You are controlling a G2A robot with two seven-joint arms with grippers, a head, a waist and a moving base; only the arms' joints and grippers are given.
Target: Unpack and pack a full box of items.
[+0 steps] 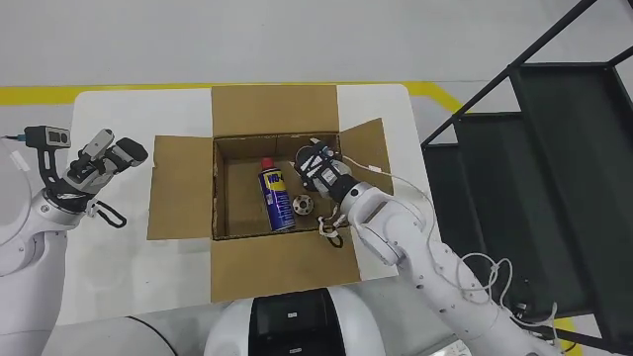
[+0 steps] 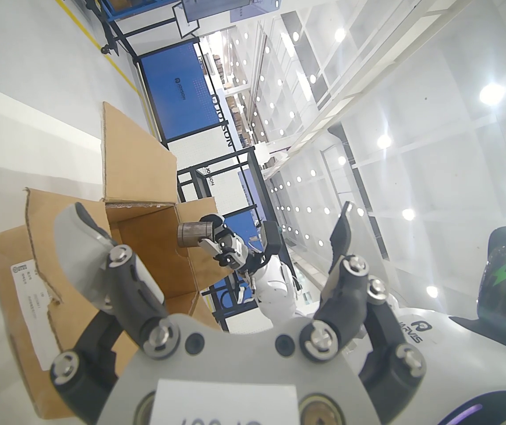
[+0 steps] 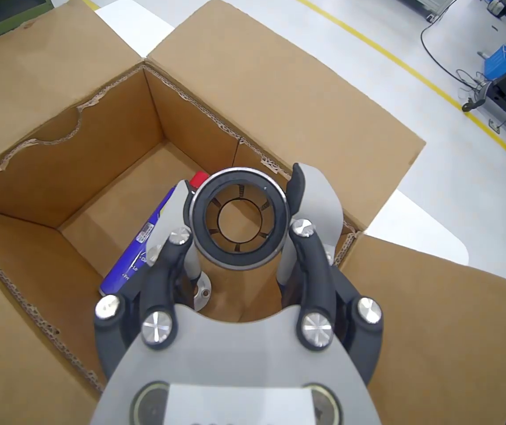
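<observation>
Cardboard box is set open on the bench, with 2 items left inside: a spray can and a flanged metal fitting. A bearing ring is clamped by the right gripper fingers above the opening. The left gripper is held beside the box, fingers spread, empty. The task is judged unfinished.
</observation>
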